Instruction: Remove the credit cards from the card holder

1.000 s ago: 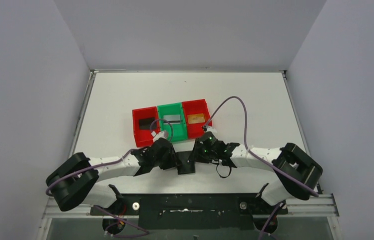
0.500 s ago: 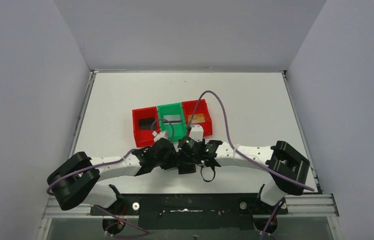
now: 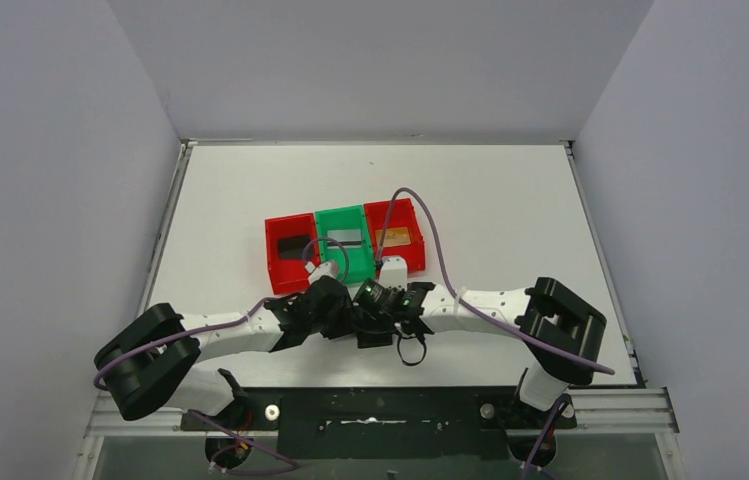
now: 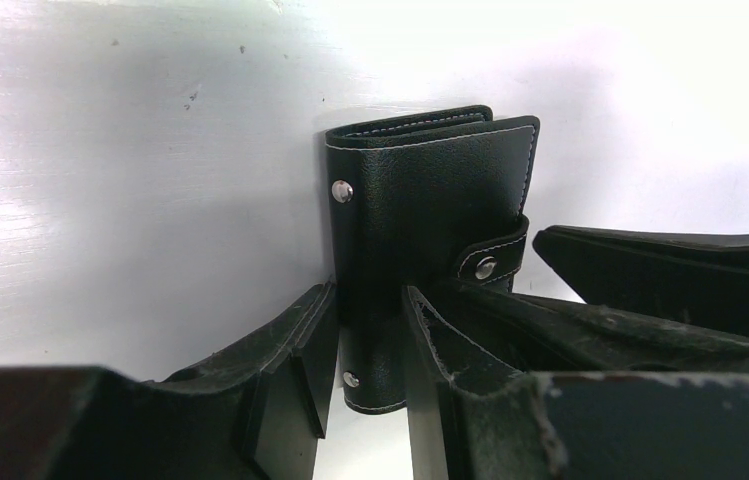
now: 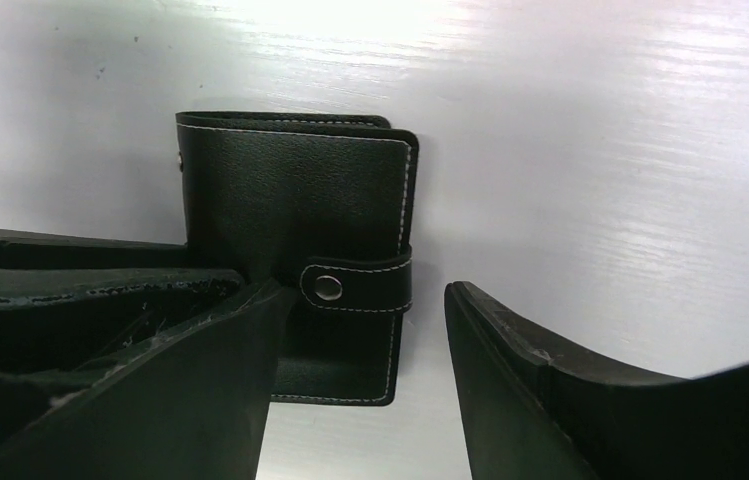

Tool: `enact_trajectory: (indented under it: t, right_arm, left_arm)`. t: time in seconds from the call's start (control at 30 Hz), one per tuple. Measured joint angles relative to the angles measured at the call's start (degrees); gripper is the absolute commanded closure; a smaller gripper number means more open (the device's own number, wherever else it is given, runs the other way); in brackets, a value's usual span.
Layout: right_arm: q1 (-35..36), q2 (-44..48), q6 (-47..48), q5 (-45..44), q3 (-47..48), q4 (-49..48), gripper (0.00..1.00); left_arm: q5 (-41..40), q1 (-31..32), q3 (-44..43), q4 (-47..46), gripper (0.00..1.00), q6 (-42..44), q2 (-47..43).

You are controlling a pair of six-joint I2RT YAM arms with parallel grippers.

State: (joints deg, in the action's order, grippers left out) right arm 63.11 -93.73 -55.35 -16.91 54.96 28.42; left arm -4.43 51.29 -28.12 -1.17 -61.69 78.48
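Starting with the largest thing, you have the white tabletop (image 3: 510, 200). Near its middle sits a row of three open plastic bins, red, green, red (image 3: 340, 213). At six o'clock from the green bin, close to the near edge, is the small black stitched leather-look card holder (image 4: 430, 190), folded shut between the two claws. I cannot tell whether it rests flat on the table or is held just off it.

The left gripper (image 4: 365, 305) reaches in from nine o'clock and is clenched on the card holder's riveted edge, with a finger pressed to each side of that strip. The right gripper (image 5: 370, 292) comes from three o'clock and is released. One of its spread fingers is over the cover and the other is clear of it above bare table.

A narrow stitched closing strap (image 5: 380, 287) wraps round the free edge at three o'clock on the cover. A round metal snap stud (image 5: 327, 288) fastens it.

Expect the holder to be light and soft, and to bend rather than resist. It will likely slide on the smooth table or twist in a loose grip. I judge your best hold is the one you have on the riveted edge, while the free claw takes the strap's tip and peels it off the stud. A straight pull may drag the whole holder along.
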Motion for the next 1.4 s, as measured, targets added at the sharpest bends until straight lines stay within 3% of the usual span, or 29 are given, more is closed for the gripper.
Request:
enact_trajectory:
  t: [0.13,0.37,0.63,0.93,1.4]
  right_arm:
    - [-0.04,-0.83,0.76,0.87,0.24,-1.09,0.41]
    - [-0.94,-0.83,0.76,2.21,0.22,-2.03,0.65]
    - [-1.70,0.22,-0.48,2.38,-1.31,-3.28,0.75]
    - [-9.14,9.31,-0.59,14.78,-15.17,-19.63,0.77]
    - [-17.59,14.99,-5.53,28.39,-31.04,-42.49,0.79]
  left_arm:
    - [0.00,0.00,0.00,-0.02,0.71,0.00,0.00]
    - [-0.02,0.00,0.00,0.00,0.71,0.00,0.00]
    - [-0.11,0.02,-0.13,-0.04,0.71,-0.02,0.28]
    - [-0.26,0.07,-0.81,-0.70,0.72,-0.11,1.53]
    - [-0.22,0.07,-1.90,-1.95,0.72,-0.17,3.39]
